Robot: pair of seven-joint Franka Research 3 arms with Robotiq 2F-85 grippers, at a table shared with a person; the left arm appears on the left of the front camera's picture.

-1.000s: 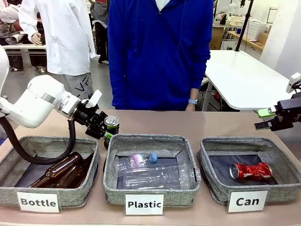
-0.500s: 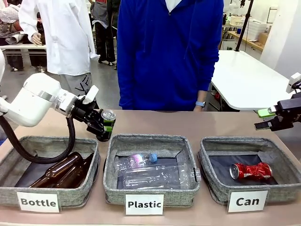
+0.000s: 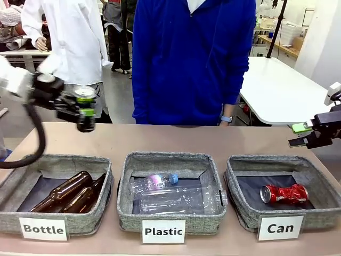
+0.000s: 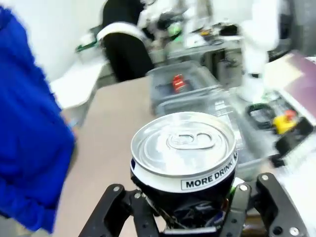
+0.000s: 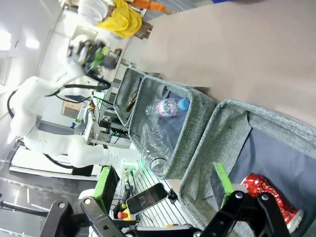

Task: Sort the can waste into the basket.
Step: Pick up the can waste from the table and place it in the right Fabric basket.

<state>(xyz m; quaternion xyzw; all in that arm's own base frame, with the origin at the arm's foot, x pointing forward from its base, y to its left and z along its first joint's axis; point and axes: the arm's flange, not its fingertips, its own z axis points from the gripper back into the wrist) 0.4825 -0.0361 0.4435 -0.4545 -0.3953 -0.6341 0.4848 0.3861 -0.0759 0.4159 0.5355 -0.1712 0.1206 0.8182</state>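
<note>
Carry step: your L gripper (image 3: pixel 84 112) pinches the dark can (image 3: pixel 84 101) aloft at table's 10 o'clock, R gripper (image 3: pixel 306 134) spread and idle; next, swing it to the Can basket (image 3: pixel 241 200) at 4 o'clock, beside the red can (image 3: pixel 284 193).

— We see rough grey woven cloth on the basket (image 3: pixel 242 205), with a matt dark lining.
— We note the crushed red can (image 3: pixel 285 193) inside it is glossy metal; the dark can (image 4: pixel 183 160) has a smooth, shiny silver top.
</note>
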